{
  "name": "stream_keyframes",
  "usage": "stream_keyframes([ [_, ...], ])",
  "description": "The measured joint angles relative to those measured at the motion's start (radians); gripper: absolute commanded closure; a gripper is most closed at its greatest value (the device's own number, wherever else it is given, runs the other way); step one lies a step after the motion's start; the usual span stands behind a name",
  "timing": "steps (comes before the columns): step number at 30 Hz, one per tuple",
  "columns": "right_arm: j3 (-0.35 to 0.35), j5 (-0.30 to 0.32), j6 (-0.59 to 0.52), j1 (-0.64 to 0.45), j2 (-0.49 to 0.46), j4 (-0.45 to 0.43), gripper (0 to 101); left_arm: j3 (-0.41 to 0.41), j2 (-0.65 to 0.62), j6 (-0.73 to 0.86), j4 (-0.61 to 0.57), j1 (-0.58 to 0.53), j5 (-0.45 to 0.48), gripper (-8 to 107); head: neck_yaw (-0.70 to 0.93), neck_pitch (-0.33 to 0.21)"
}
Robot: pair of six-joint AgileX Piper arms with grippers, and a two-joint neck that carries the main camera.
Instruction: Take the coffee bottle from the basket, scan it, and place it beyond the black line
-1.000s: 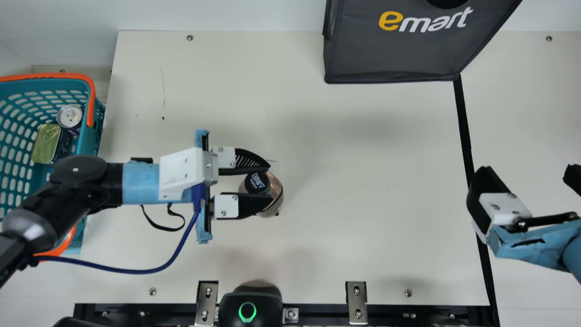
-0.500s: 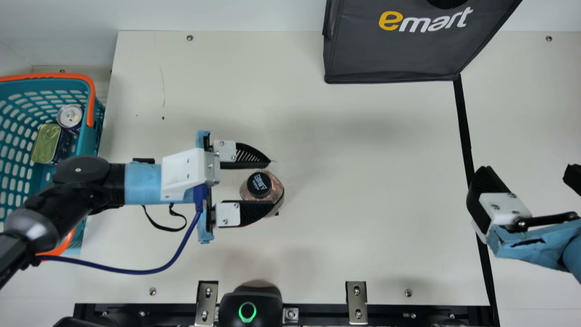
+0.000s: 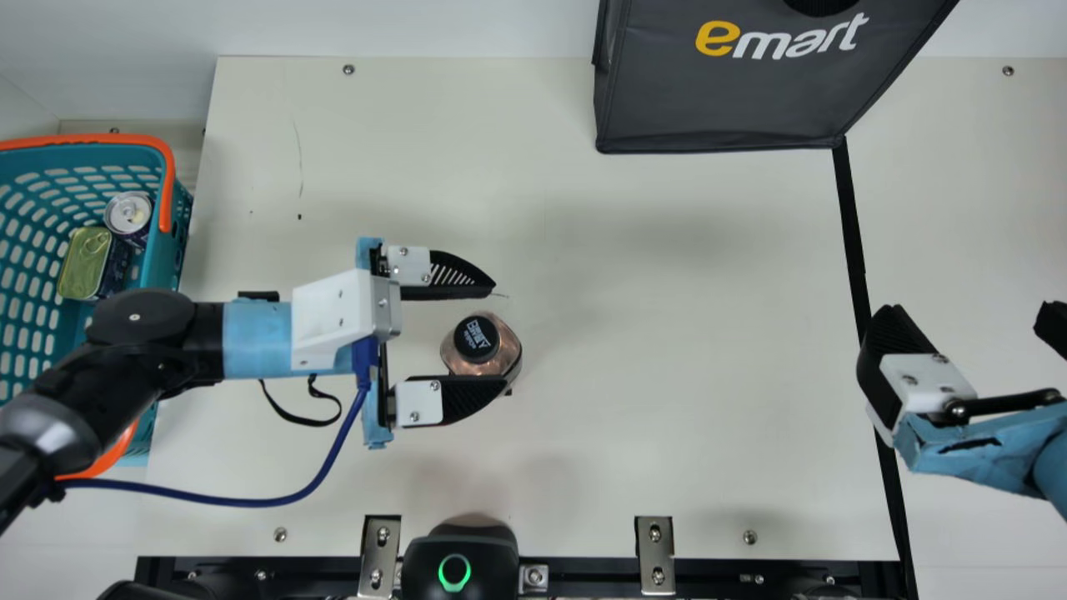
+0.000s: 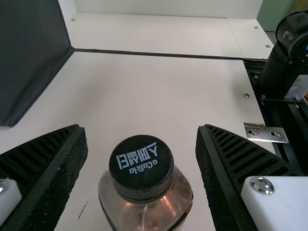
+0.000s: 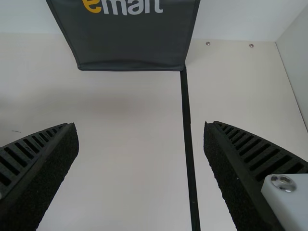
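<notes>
"What's at the near edge?"
"Black device w/ green ring, btwn two metal brackets, the left one & the right one."
"OK, next out?"
"Coffee bottle, upright on the table, black cap on. Well short of the black line, on the basket side."
"Anything got hold of it?"
"Nope. L gripper is around it, fingers wide apart, grip empty. Near-side finger's v. close to the bottle; can't tell if they touch. L wrist cam has bottle btwn both fingers, gap on the other side."
"Cable?"
"Blue cable loops off that arm, plus a small black strap under it."
"R gripper?"
"Over by the line, also spread wide, nothing btwn its fingers."
"And the basket?"
"Far left, teal w/ orange handles, partly under the L arm. Inside: round-topped can & gold-lidded tin, side by side."
"Far edge?"
"Dark grey bag, at the back of the table. Black line runs from its bottom R corner to the near edge."
</notes>
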Motion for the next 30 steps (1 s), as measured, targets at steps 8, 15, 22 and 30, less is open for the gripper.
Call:
stream_keyframes([
  [8,0.0,0.0,0.0,0.0,0.0,0.0,10,0.008,-0.062,-0.075,-0.009,-0.002,0.016,9,0.0,0.0],
  [15,0.0,0.0,0.0,0.0,0.0,0.0,10,0.031,-0.131,-0.158,-0.026,-0.008,0.078,9,0.0,0.0],
  [22,0.0,0.0,0.0,0.0,0.0,0.0,10,0.056,-0.202,-0.226,-0.044,-0.02,0.163,9,0.0,0.0],
  [30,0.0,0.0,0.0,0.0,0.0,0.0,10,0.08,-0.271,-0.29,-0.055,-0.038,0.26,9,0.0,0.0],
])
